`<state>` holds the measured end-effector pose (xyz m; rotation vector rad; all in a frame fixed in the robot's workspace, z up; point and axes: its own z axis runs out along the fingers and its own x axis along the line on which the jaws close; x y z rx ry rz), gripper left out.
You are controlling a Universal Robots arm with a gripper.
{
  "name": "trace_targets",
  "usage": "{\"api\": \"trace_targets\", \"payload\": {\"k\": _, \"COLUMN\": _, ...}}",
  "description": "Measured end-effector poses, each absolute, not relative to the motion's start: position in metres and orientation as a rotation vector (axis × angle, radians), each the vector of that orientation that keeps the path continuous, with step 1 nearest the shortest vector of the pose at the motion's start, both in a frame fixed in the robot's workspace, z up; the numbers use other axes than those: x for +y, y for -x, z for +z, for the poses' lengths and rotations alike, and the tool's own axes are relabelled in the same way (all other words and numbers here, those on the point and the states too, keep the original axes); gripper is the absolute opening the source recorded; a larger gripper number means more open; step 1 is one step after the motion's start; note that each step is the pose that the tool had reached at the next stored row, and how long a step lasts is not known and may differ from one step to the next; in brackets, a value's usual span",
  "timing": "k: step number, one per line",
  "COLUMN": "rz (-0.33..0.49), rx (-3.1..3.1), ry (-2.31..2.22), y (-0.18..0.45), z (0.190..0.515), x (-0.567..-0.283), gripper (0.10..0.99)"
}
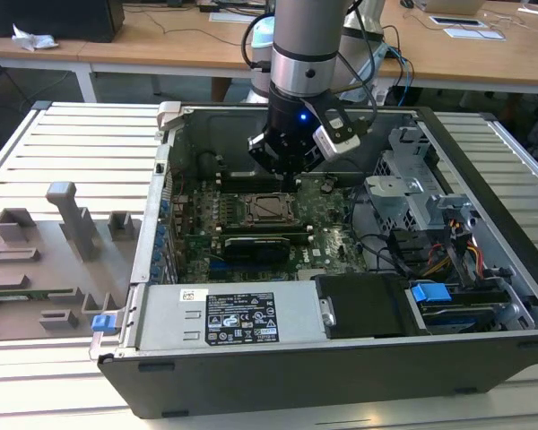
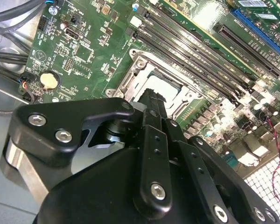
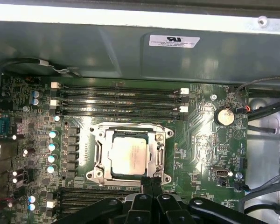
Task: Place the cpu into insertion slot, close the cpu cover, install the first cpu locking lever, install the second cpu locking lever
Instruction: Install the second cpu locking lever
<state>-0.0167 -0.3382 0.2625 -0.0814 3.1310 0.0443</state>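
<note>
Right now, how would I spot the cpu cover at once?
Find the open computer case and the green board on its floor. Near the board's middle, between the banks of long black slots, sits the cpu cover, a dull silver square frame lying closed over the pale cpu, just ahead of the gripper. It is the only bright metal frame with a window there.

Probably a lab or workshop: an opened computer case [image 1: 341, 358] on a slatted metal bench [image 1: 81, 152], wooden desks [image 1: 161, 40] behind.
</note>
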Motion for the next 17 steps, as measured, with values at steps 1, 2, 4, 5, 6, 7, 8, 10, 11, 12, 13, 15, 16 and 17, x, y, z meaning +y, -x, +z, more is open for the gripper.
{"api": "trace_targets", "payload": {"k": 1, "rz": 0.044, "rx": 3.131, "ry": 0.081, "y": 0.017, "z": 0.262, "x": -0.338, "gripper": 0.106}}
{"api": "trace_targets", "payload": {"k": 2, "rz": 0.044, "rx": 3.131, "ry": 0.081, "y": 0.017, "z": 0.262, "x": -0.338, "gripper": 0.106}}
{"api": "trace_targets", "payload": {"k": 4, "rz": 0.044, "rx": 3.131, "ry": 0.081, "y": 0.017, "z": 0.262, "x": -0.343, "gripper": 0.106}}
{"api": "trace_targets", "payload": {"k": 5, "rz": 0.044, "rx": 3.131, "ry": 0.081, "y": 0.017, "z": 0.262, "x": -0.346, "gripper": 0.106}}
{"api": "trace_targets", "payload": {"k": 6, "rz": 0.044, "rx": 3.131, "ry": 0.081, "y": 0.017, "z": 0.262, "x": -0.351, "gripper": 0.106}}
{"api": "trace_targets", "payload": {"k": 7, "rz": 0.045, "rx": 3.131, "ry": 0.081, "y": 0.017, "z": 0.262, "x": -0.355, "gripper": 0.106}}
{"api": "trace_targets", "payload": {"k": 8, "rz": 0.045, "rx": 3.131, "ry": 0.081, "y": 0.017, "z": 0.262, "x": -0.359, "gripper": 0.106}}
{"api": "trace_targets", "payload": {"k": 10, "rz": 0.045, "rx": 3.131, "ry": 0.081, "y": 0.017, "z": 0.262, "x": -0.367, "gripper": 0.106}}
{"api": "trace_targets", "payload": {"k": 11, "rz": 0.044, "rx": 3.131, "ry": 0.081, "y": 0.017, "z": 0.262, "x": -0.370, "gripper": 0.106}}
{"api": "trace_targets", "payload": {"k": 12, "rz": 0.044, "rx": 3.131, "ry": 0.081, "y": 0.017, "z": 0.262, "x": -0.373, "gripper": 0.106}}
{"api": "trace_targets", "payload": {"k": 13, "rz": 0.045, "rx": 3.131, "ry": 0.081, "y": 0.017, "z": 0.262, "x": -0.374, "gripper": 0.106}}
{"api": "trace_targets", "payload": {"k": 15, "rz": 0.044, "rx": 3.131, "ry": 0.081, "y": 0.017, "z": 0.262, "x": -0.384, "gripper": 0.106}}
{"api": "trace_targets", "payload": {"k": 16, "rz": 0.045, "rx": 3.131, "ry": 0.081, "y": 0.017, "z": 0.262, "x": -0.389, "gripper": 0.106}}
{"api": "trace_targets", "payload": {"k": 17, "rz": 0.047, "rx": 3.131, "ry": 0.081, "y": 0.017, "z": 0.262, "x": -0.390, "gripper": 0.106}}
